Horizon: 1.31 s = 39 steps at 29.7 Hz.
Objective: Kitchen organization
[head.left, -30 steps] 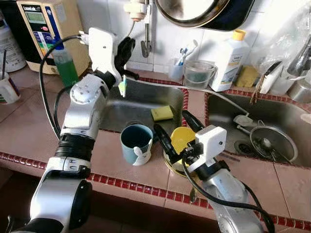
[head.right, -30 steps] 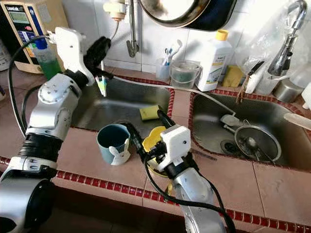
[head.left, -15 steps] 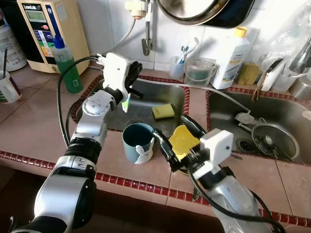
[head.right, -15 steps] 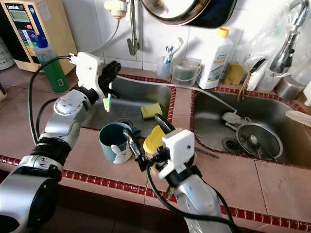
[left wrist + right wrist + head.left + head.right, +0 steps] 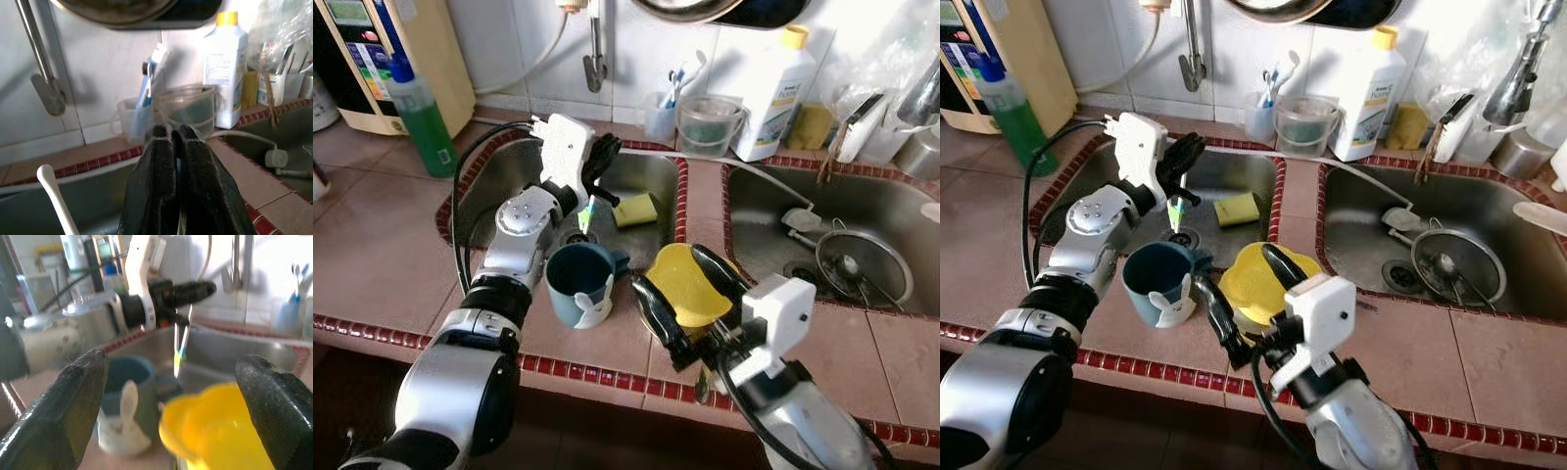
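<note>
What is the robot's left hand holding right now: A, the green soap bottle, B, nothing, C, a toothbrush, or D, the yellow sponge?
C: the left hand is shut on a toothbrush that hangs head-down over the sink, just behind the blue mug.

White-tiled wall (image 5: 636,54), terracotta counter (image 5: 382,255)
</note>
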Tool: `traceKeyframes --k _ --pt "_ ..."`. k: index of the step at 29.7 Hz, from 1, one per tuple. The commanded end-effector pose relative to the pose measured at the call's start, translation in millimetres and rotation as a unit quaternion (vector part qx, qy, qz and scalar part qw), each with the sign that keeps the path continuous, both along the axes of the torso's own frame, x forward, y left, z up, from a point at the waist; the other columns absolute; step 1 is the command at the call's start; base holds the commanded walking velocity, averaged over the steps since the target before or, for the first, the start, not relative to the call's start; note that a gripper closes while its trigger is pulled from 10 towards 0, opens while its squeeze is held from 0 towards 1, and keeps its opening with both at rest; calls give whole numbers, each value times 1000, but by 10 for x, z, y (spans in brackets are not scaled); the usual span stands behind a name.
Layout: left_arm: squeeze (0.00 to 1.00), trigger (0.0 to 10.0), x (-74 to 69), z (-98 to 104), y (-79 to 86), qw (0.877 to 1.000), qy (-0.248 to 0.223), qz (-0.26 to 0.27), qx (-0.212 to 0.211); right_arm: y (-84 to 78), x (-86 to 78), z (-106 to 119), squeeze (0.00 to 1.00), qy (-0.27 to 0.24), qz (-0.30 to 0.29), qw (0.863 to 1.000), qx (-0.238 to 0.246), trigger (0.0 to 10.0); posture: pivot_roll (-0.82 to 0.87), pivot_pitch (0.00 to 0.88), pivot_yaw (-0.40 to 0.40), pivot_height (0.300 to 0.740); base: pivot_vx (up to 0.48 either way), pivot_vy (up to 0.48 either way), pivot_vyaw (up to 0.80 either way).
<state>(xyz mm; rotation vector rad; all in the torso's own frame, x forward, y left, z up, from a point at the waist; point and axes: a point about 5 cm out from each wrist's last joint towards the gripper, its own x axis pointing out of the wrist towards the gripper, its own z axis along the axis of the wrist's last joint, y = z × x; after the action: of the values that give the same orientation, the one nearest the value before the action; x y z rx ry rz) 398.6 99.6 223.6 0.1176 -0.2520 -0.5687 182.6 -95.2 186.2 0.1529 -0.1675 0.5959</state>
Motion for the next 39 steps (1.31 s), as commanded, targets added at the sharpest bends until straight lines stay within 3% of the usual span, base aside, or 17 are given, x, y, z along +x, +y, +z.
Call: traceKeyframes --k 1,15,39 --pt "0 10000 12 60 -14 1000 -9 -7 5 -1 -43 48 0 -1 2 1000 4 10000 -348 189 15 732 0 0 0" --pt "0 10000 50 139 63 1000 -18 -5 17 -96 -273 45 0 38 -17 999 1 10000 -373 218 24 732 0 0 0" --pt "0 10000 88 240 179 999 -31 10 25 -126 -268 118 0 29 -31 999 17 10000 -363 212 24 732 0 0 0"
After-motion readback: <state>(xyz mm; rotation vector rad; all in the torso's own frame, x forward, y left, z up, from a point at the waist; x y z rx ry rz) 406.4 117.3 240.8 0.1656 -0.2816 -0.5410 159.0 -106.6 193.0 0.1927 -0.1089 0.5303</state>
